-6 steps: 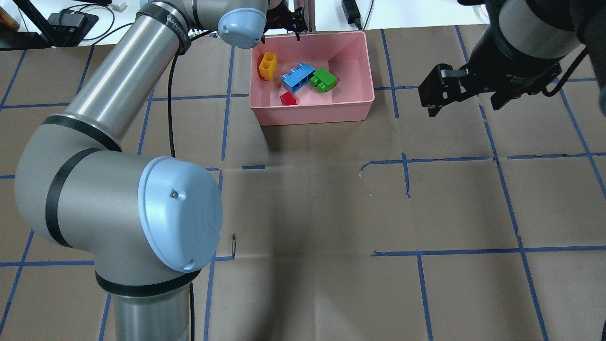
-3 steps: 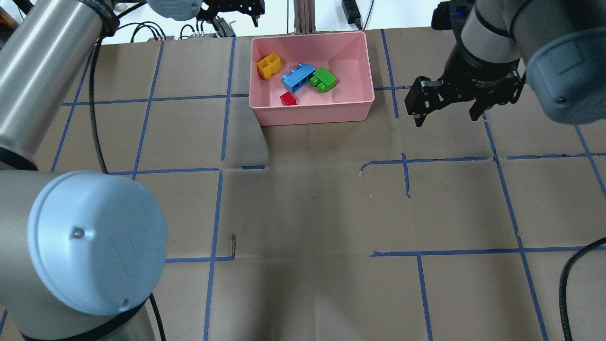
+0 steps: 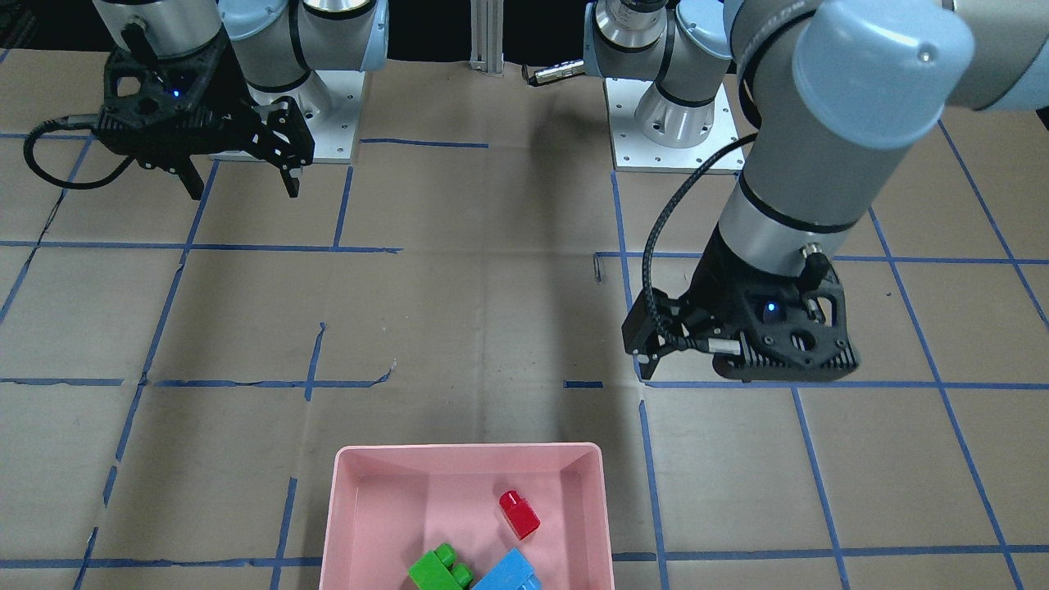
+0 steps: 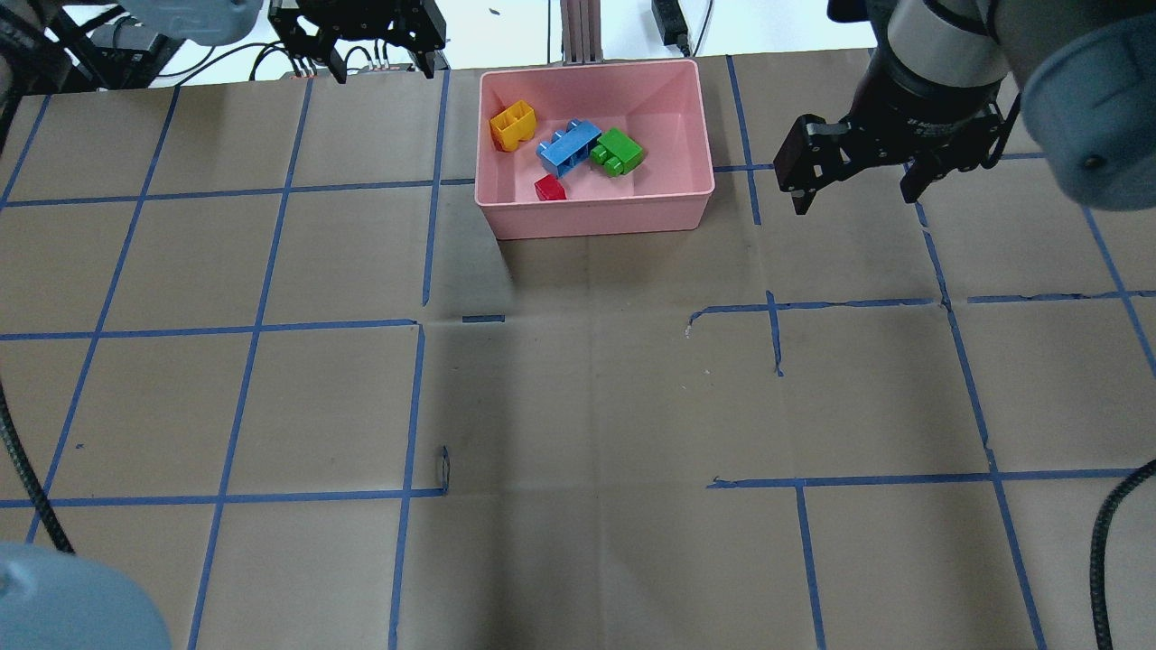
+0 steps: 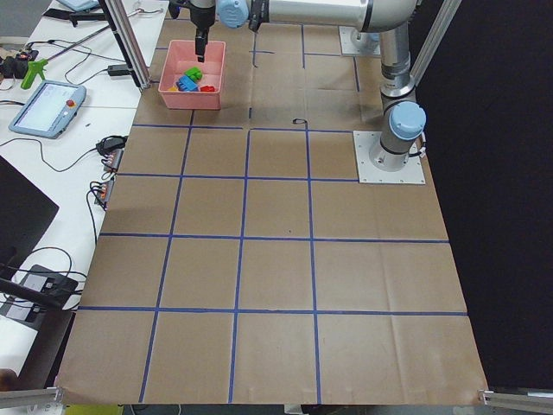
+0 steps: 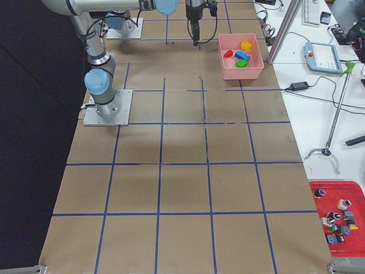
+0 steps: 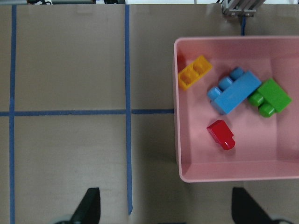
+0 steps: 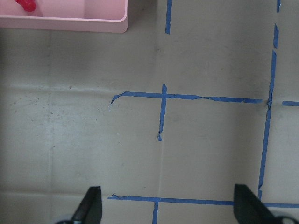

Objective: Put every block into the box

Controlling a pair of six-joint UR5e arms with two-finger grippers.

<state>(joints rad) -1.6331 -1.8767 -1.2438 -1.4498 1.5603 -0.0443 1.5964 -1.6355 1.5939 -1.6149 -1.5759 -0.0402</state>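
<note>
My desk [image 4: 578, 406] is covered in brown paper, ruled into squares with blue tape [image 4: 181, 330]. An aluminium post [image 4: 578, 32] stands at its far edge. Beyond that edge runs a white bench [image 6: 353, 165] strewn with cables, with a grey tablet-like pendant [image 5: 47, 108] and a red tray [image 6: 339, 220] of small parts, perhaps fittings. Behind my bases the floor [image 5: 510, 216] is dark.

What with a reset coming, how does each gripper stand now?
Left gripper: open, holding nothing.
Right gripper: open, holding nothing.
</note>
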